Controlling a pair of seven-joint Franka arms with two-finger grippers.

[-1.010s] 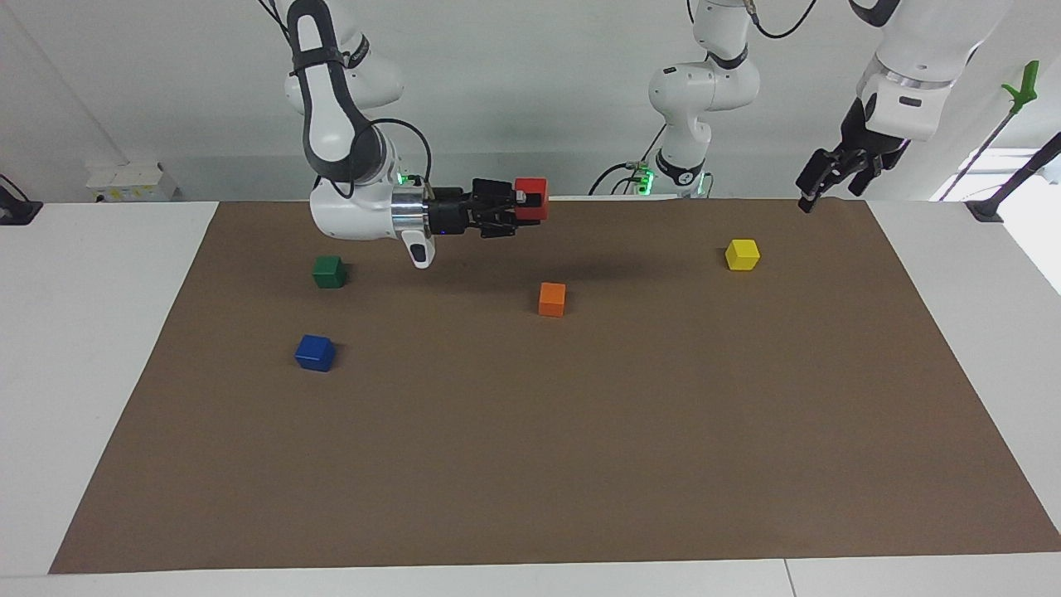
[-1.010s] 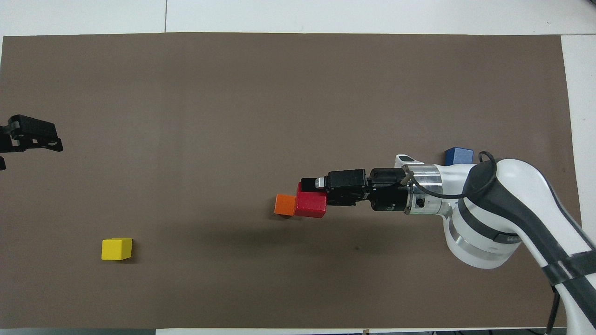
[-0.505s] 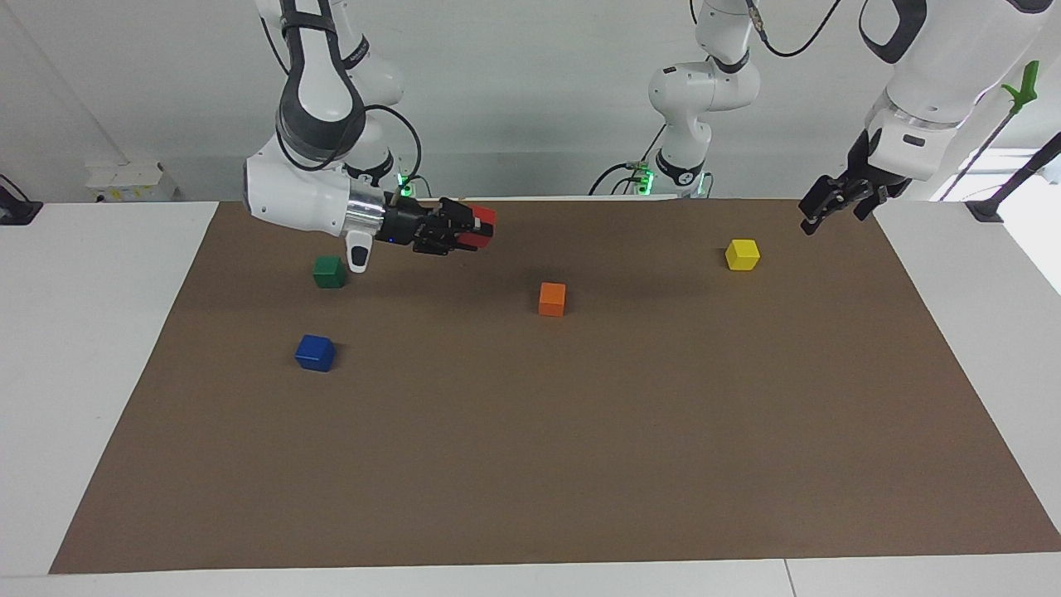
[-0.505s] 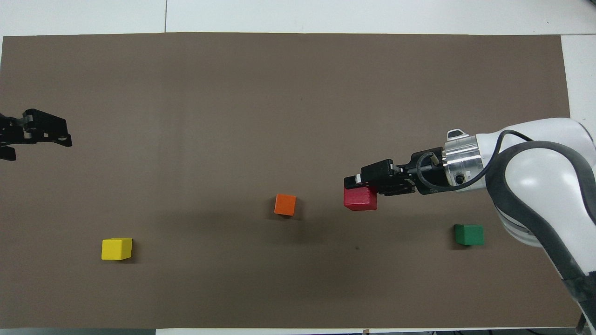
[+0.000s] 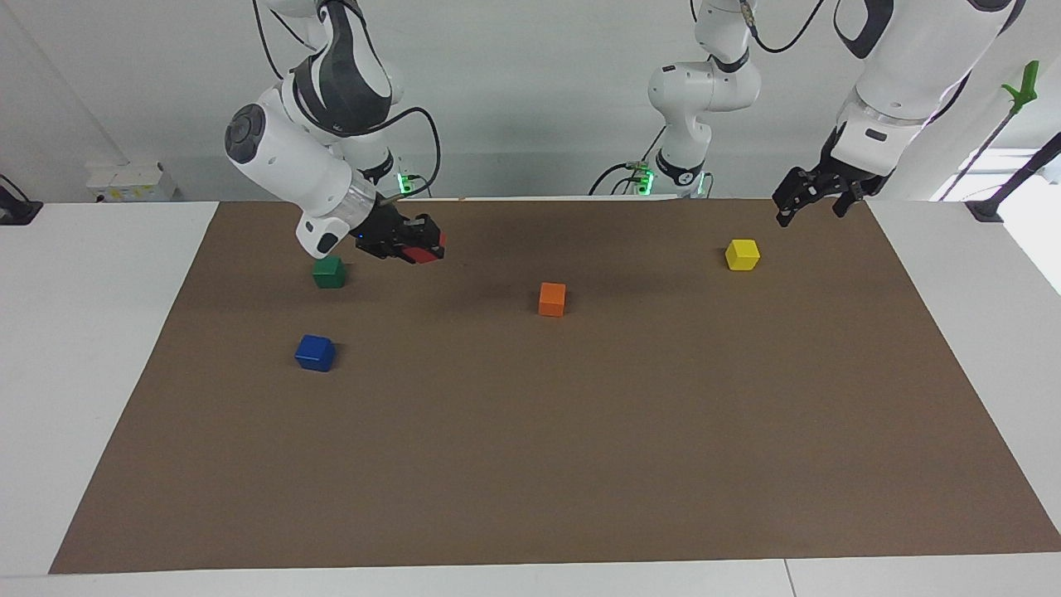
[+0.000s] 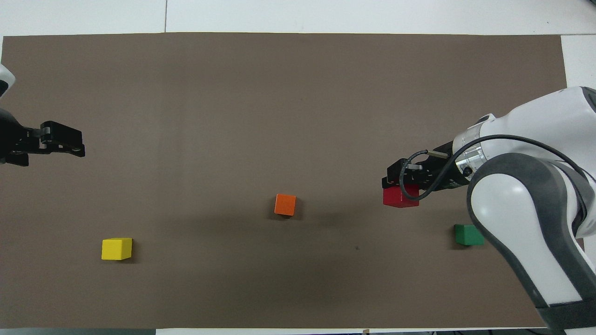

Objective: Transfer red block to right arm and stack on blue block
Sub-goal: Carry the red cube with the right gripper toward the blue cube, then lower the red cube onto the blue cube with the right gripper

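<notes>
My right gripper [image 5: 421,245] is shut on the red block [image 5: 431,251] and holds it in the air, tilted downward, over the mat beside the green cube. From overhead the red block [image 6: 400,197] shows under the right gripper [image 6: 396,182]. The blue block [image 5: 315,352] sits alone on the mat, farther from the robots than the green cube; in the overhead view the right arm hides it. My left gripper [image 5: 802,197] hangs open and empty above the mat's edge near the yellow cube, and the left gripper [image 6: 63,143] also shows from overhead.
A green cube [image 5: 329,271] sits on the brown mat [image 5: 580,431] just under the right wrist. An orange cube [image 5: 552,298] lies mid-table and a yellow cube [image 5: 742,254] toward the left arm's end. White table borders the mat.
The right gripper has carried the red block from above the orange cube toward the right arm's end and tipped downward. The left gripper has shifted slightly inward over the mat.
</notes>
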